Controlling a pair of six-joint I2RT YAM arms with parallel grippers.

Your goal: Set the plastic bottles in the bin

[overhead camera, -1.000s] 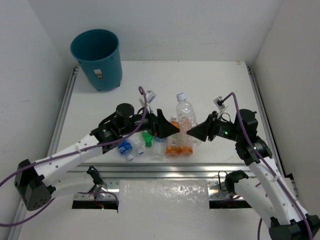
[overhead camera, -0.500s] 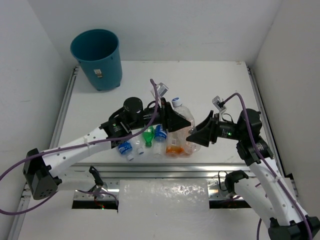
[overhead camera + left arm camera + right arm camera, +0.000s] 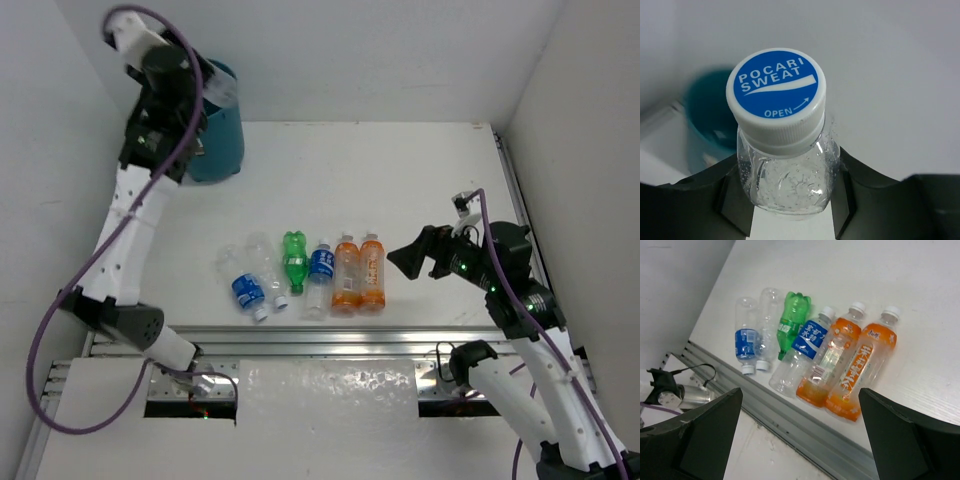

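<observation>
Clear plastic bottle [image 3: 785, 167], blue-capped, is hanging up by the bin [image 3: 226, 150], the left gripper [image 3: 787, 197] clamping it just under the cap. It looks light, slick and crushable, and the stiff neck suits gripping. The right gripper [image 3: 408, 258] is hovering, fingers spread, beside six bottles [image 3: 810, 340] lying on the table [image 3: 400, 170].

From above, the left arm [image 3: 160, 110] stands in front of the bin [image 3: 222, 150] and hides its left side and most of its mouth. The bin's inside cannot be seen. In the left wrist view the bin is only a teal blur behind the clear bottle [image 3: 785, 170], and that bottle's visible outline ends between the fingers, above the picture's lower edge.
</observation>
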